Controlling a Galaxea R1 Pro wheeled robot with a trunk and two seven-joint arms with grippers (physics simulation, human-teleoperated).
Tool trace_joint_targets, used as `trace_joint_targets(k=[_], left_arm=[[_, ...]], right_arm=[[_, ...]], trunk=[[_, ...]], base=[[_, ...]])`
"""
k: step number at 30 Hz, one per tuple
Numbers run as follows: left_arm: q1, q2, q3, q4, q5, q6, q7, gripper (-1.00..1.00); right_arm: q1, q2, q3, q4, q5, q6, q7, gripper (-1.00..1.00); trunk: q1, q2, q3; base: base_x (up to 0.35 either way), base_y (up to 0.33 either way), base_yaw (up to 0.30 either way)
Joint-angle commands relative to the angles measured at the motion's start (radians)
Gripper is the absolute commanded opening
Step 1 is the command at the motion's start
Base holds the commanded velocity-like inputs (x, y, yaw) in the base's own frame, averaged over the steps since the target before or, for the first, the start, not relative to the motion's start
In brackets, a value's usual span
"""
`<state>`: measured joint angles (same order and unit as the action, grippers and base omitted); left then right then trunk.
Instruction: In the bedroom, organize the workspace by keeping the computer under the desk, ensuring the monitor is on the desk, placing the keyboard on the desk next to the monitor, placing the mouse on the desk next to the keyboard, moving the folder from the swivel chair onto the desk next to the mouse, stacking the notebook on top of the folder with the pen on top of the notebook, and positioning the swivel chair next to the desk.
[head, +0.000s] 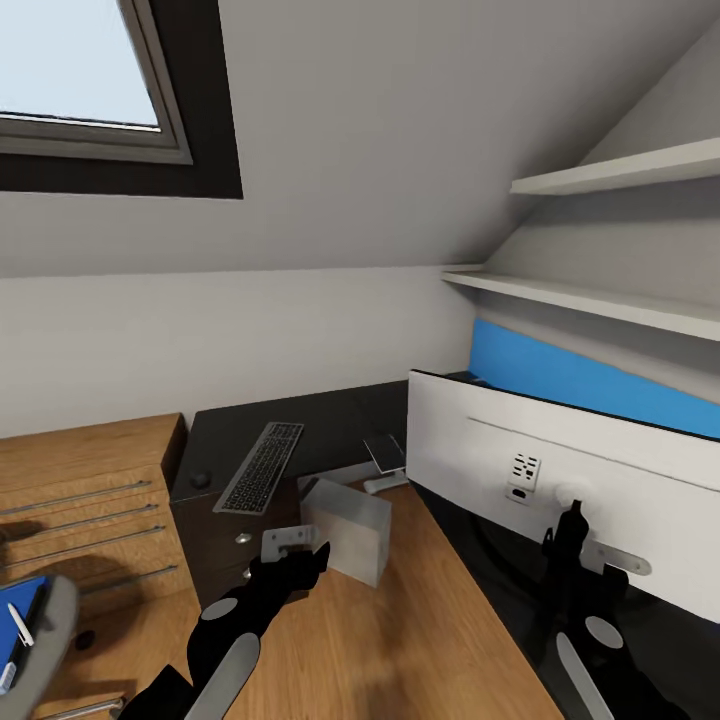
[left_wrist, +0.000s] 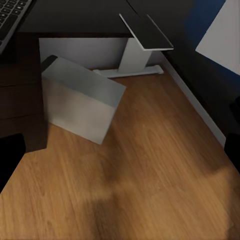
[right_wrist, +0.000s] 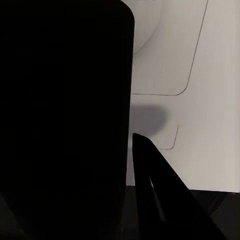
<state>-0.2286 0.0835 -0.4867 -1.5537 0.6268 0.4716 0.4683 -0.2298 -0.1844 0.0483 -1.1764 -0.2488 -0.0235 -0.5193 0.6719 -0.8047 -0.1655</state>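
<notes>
The desk (head: 345, 420) is wrapping the corner, its black top running from eleven o'clock round to four, and the monitor (head: 560, 460) is standing on it at three o'clock with its white back toward us. The right gripper (head: 572, 522) is reaching up to the stand mount behind that screen; I judge the monitor step is in hand, but whether the fingers are closed on anything I cannot tell. Next, I think, comes nudging the screen square, then fetching the keyboard (head: 262, 466), lying on the desk's black top at eleven o'clock with the mouse (head: 201, 479) just beside it. The computer (head: 347, 529) is sitting tilted on the floor at twelve o'clock, at least partly under the desk. The left gripper (head: 297, 560) is hovering near it, apparently holding nothing, its spread unclear. At eight o'clock the chair (head: 45, 640) is cut off, carrying the folder (head: 12, 618) and pen (head: 20, 624).
</notes>
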Motion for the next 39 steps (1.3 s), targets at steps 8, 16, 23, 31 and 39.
trace_joint_targets(k=[8, 16, 23, 31, 39], left_arm=[[-0.002, 0.001, -0.001, -0.001, 0.011, 0.001, 0.010, 1.00], [-0.002, 0.001, -0.001, -0.002, 0.011, 0.001, 0.010, 1.00], [-0.002, 0.001, 0.000, -0.001, 0.011, 0.001, 0.010, 1.00], [-0.002, 0.001, 0.000, -0.001, 0.011, 0.001, 0.010, 1.00], [-0.002, 0.001, 0.001, -0.002, 0.010, 0.001, 0.010, 1.00]], right_arm=[[0.000, 0.000, 0.030, 0.013, -0.033, 0.001, -0.008, -1.00], [0.000, 0.000, 0.030, 0.014, -0.033, -0.004, -0.008, -1.00], [0.000, 0.000, 0.030, 0.014, -0.033, -0.004, -0.008, -1.00], [0.000, 0.000, 0.030, 0.014, -0.033, -0.004, -0.008, -1.00], [0.001, 0.000, 0.031, 0.014, -0.033, -0.004, -0.008, -1.00]], trunk=[[0.000, -0.001, -0.002], [0.000, -0.001, -0.002], [0.000, -0.001, -0.002], [0.000, -0.001, -0.002], [0.000, -0.001, -0.002]], base=[[-0.055, -0.071, 0.000], [-0.195, -0.251, 0.000], [-0.209, -0.251, 0.000], [-0.243, -0.073, 0.000], [-0.324, -0.005, 0.000]])
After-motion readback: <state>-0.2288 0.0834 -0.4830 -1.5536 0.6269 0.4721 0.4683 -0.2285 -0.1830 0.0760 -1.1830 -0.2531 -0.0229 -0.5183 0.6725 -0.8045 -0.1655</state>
